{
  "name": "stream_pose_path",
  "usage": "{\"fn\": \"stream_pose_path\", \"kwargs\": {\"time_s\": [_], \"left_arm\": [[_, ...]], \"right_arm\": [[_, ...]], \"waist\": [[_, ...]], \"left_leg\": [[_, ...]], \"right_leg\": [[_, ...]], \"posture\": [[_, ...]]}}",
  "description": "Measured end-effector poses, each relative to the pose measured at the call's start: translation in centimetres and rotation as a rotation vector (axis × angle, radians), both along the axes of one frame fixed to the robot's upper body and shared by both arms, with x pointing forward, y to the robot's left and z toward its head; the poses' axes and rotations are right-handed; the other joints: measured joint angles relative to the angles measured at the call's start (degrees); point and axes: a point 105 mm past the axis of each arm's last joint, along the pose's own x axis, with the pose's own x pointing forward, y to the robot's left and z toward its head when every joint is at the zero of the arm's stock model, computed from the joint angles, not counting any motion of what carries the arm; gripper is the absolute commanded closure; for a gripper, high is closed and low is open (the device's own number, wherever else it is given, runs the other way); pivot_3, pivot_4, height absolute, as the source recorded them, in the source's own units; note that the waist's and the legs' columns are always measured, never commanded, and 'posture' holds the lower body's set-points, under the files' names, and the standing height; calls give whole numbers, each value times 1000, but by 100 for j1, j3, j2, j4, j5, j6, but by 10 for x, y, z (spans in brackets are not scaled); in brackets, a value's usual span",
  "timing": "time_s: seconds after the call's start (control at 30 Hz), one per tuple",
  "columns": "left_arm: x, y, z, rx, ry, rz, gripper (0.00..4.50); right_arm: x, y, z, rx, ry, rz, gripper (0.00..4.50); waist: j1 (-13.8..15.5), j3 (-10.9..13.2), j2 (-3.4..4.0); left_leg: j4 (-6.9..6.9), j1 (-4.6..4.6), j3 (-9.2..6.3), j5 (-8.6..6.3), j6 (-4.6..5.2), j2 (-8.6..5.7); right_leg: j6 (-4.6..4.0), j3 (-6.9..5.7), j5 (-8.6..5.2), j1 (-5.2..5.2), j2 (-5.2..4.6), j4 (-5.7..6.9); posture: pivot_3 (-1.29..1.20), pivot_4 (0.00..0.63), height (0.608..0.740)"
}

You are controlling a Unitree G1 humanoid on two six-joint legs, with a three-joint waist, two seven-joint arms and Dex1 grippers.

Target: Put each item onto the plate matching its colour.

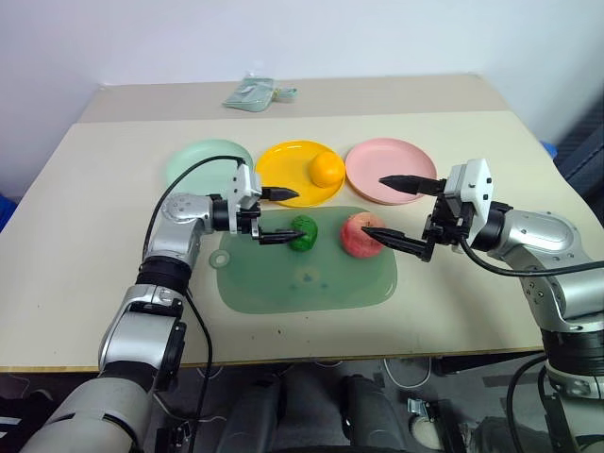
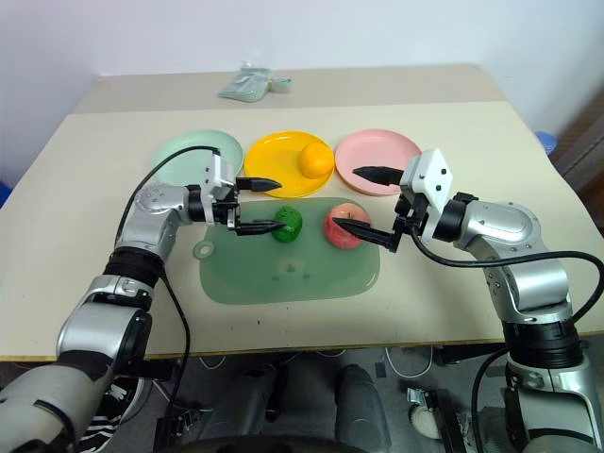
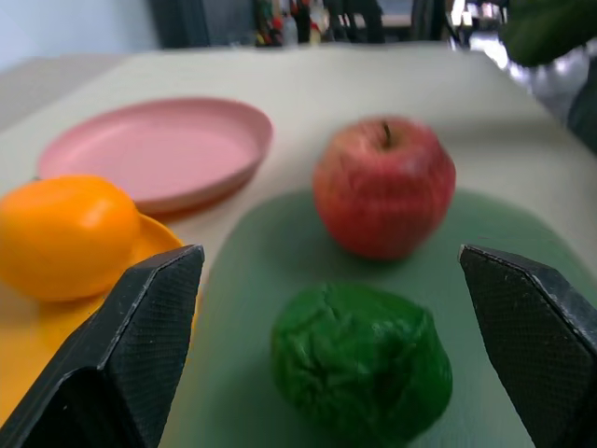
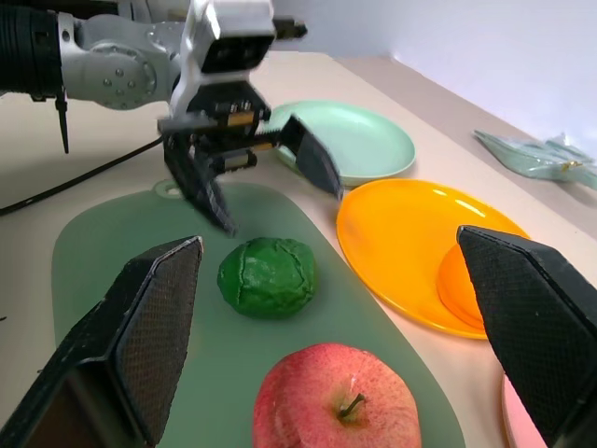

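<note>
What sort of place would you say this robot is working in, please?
Probably an indoor lab or test room: a plain beige table against a bare white wall, with toy foods, coloured plates and a green mat laid out.

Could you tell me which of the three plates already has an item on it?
The yellow plate, the middle one, holds the orange fruit; the others are bare.

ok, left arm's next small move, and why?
Probably ease the left gripper forward until its open fingers straddle the green lump, then close. The lump sits on the mat just ahead of them, ungrasped, and the mint plate is bare.
</note>
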Motion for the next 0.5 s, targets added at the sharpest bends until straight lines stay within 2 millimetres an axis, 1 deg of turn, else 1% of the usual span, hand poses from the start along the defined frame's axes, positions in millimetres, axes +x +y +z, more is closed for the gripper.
{"fn": "stream_pose_path", "kwargs": {"time_s": [0.13,0.3,0.33,0.4,0.43,0.47,0.5], "left_arm": [[-1,-7,-13,33,34,-18,33],[0,-11,-22,82,35,-23,33],[0,-13,-24,94,37,-28,271],[1,-15,-29,102,44,-26,903],[1,-16,-29,99,43,-23,1383],[2,-17,-28,97,38,-22,1714],[2,-17,-27,97,30,-25,1869]], "right_arm": [[-2,0,-2,-5,8,6,0],[-3,-1,-6,-10,21,8,0],[-3,-1,-5,-10,21,8,0],[-3,-1,-5,-9,21,7,0],[-3,-1,-5,-9,20,7,0],[-3,-1,-5,-9,20,7,0],[-3,-1,-5,-9,20,7,0]], "waist": [[-3,0,0],[-5,0,0],[-4,0,0],[-3,0,0],[-3,0,0],[-4,0,0],[-4,0,0]], "left_leg": [[0,0,0,0,0,0],[0,0,0,0,0,0],[0,0,0,0,0,0],[0,0,0,0,0,0],[0,0,0,0,0,0],[0,0,-1,0,0,0],[0,0,0,0,0,0]], "right_leg": [[0,0,0,0,0,0],[0,0,0,0,0,0],[0,0,0,0,0,0],[0,-1,0,0,0,0],[0,-1,0,0,0,0],[0,-1,0,0,0,0],[0,-1,0,0,0,0]], "posture": [[0,150,740],[0,150,740],[0,150,740],[0,150,740],[0,150,740],[0,150,740],[0,150,740]]}}
